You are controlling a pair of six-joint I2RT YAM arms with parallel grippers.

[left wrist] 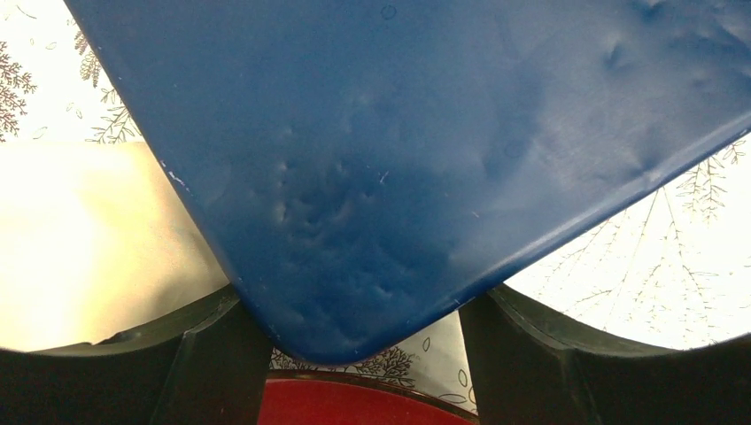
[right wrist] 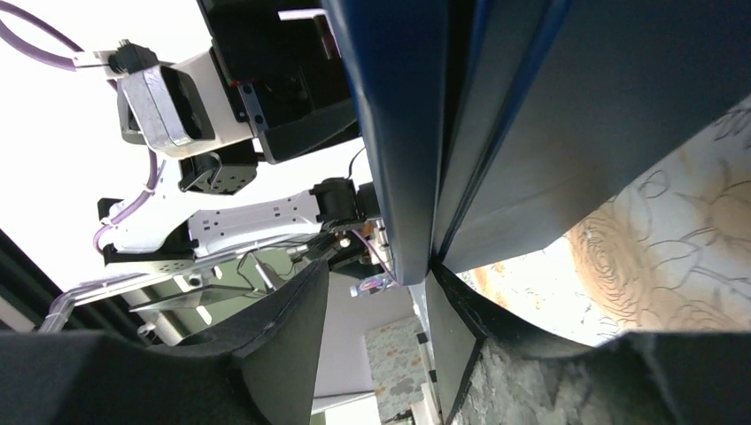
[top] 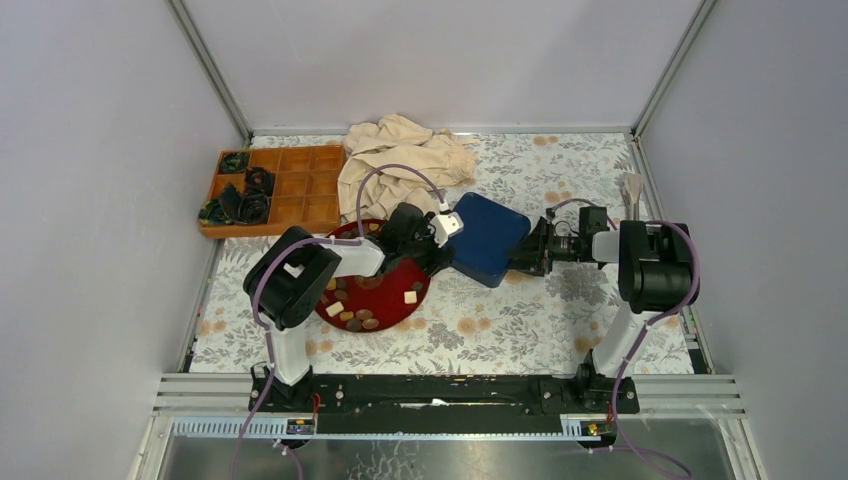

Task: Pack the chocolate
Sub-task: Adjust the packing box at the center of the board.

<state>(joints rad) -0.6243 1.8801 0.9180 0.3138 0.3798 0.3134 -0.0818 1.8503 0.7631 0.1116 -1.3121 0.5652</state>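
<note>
The chocolate, dark brown, light brown and cream pieces, lies on a red plate left of centre. A closed blue box sits just right of the plate, clear of its rim. My left gripper has the box's near-left corner wedged between its fingers, both pressing on its edges, and the red plate shows below. My right gripper is at the box's right side and stands open. One of its fingers rests at the lid seam of the box; the other is apart from it.
An orange compartment tray holding dark paper cups stands at the back left. A crumpled beige cloth lies behind the box. A pale utensil lies at the back right. Grey walls enclose the floral mat.
</note>
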